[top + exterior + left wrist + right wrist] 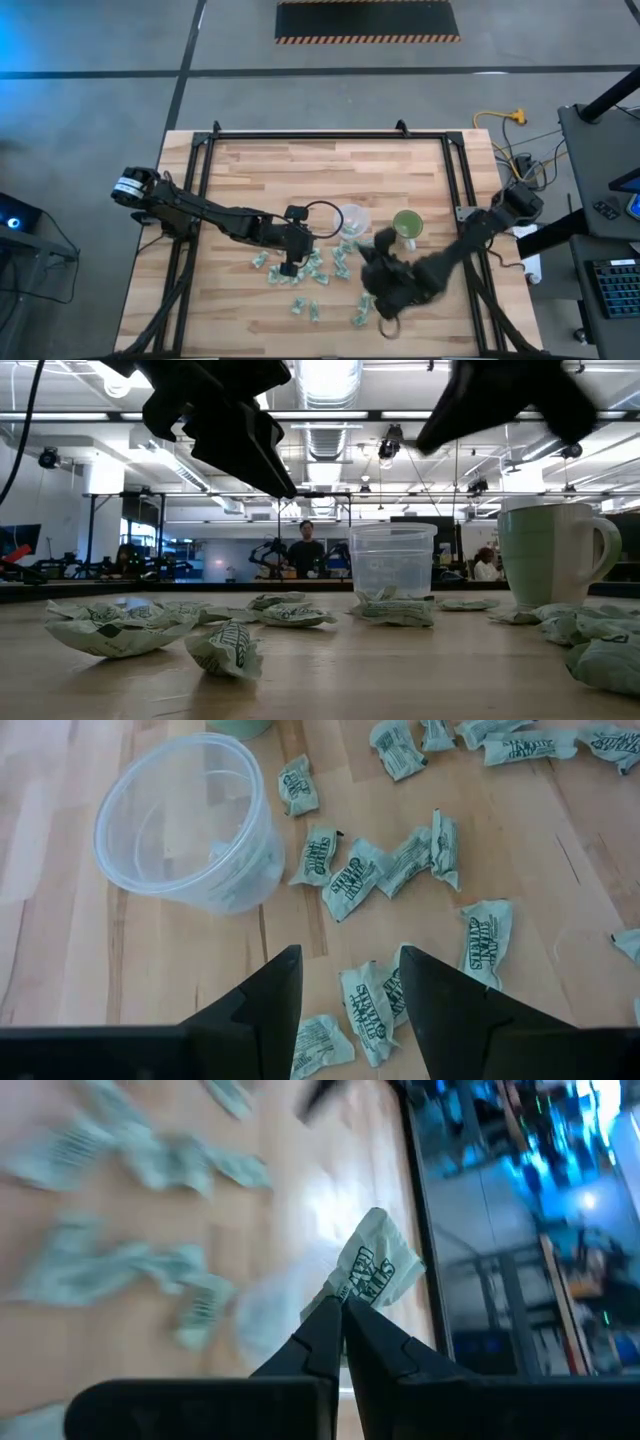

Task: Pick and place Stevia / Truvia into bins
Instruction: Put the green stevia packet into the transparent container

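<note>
Several pale green and white sachets (312,272) lie scattered flat on the wooden table, near side of the two cups. The clear plastic cup (354,218) stands upright left of the green cup (407,225). My left gripper (350,970) hovers open above the sachets (355,880), just left of and nearer than the clear cup (185,825). My right gripper (343,1312) is shut on one sachet (375,1265), raised above the table near the green cup; its place in the high view (366,250) is only roughly clear. In the low view both cups (392,565) (552,555) stand behind sachets (230,648). My right gripper pinches one sachet by its lower end (352,1292) between the two shut fingertips. The rest of the sachet sticks out past the fingertips. It is lifted clear of the table.
Black frame rails (455,175) run around the table top. A dark cable loop (388,325) hangs from my raised right gripper. People stand in the room beyond the table (306,550). Bare wood (320,170) lies on the far side of the cups.
</note>
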### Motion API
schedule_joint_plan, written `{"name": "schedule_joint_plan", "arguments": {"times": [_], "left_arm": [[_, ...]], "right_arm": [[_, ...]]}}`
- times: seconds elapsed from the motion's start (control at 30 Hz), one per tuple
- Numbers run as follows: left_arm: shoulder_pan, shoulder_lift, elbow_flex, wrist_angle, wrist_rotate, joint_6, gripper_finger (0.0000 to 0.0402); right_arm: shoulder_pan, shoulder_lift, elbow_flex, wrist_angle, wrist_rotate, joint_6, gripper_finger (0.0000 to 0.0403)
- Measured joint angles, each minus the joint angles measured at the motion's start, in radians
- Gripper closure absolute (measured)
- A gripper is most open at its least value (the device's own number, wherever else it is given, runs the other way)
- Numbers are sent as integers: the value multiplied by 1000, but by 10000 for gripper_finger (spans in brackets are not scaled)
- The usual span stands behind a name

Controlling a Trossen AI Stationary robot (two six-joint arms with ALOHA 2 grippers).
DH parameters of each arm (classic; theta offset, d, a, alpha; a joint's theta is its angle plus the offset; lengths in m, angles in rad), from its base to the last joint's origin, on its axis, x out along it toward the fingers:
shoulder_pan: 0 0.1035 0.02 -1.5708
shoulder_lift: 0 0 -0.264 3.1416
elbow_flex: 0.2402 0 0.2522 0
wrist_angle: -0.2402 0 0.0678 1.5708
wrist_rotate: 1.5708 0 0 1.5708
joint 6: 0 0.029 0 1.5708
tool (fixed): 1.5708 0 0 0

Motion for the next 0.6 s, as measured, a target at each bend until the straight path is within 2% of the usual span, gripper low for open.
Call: {"name": "schedule_joint_plan", "arguments": {"times": [0.2,0.43,0.6], "left_arm": [[0,0,0,-7,0,0,248],[0,0,-6,-8,0,0,248],[0,0,-25,-7,0,0,248]], "right_arm": [[-156,2,-14,-1,-23,-3,394],[-294,2,-25,0,-325,-1,394],[-321,2,-34,3,-341,-7,378]]}}
